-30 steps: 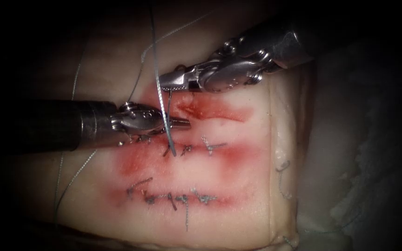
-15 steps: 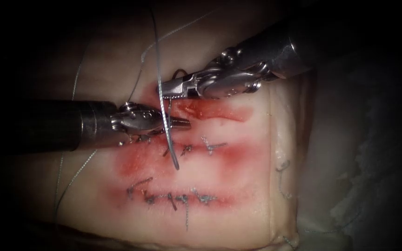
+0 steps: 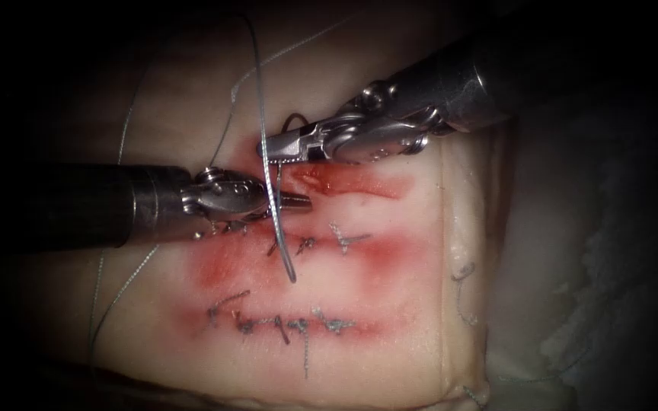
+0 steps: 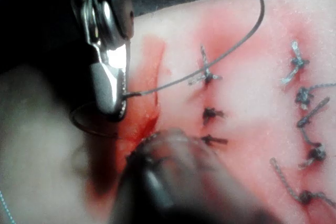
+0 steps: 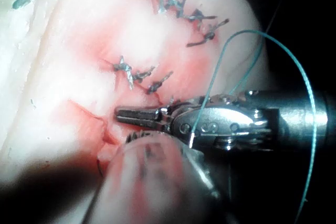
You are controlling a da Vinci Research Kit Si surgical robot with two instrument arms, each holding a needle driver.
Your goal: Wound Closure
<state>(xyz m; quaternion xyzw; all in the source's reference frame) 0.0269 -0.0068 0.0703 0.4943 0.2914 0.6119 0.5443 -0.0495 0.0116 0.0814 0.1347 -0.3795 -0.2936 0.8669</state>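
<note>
Pale pork tissue [image 3: 390, 289] bearing two sutured rows; the upper red cut [image 3: 344, 183] remains open. Right steel needle driver [image 3: 268, 146] is clamped near the tail of the curved grey needle [image 3: 277, 221], whose tip end runs into the tissue at the open cut. Left driver [image 3: 302, 201], jaws together, holds nothing visible. Thin thread [image 3: 257, 68] trails toward the tissue's far edge.

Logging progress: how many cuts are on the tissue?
3: the open top cut, where the left tool sits shut, apparently empty; stitched middle row; stitched bottom row. Others may be hidden. Right tool holds the needle near its end, with its tip end in the tissue at the open cut.
</note>
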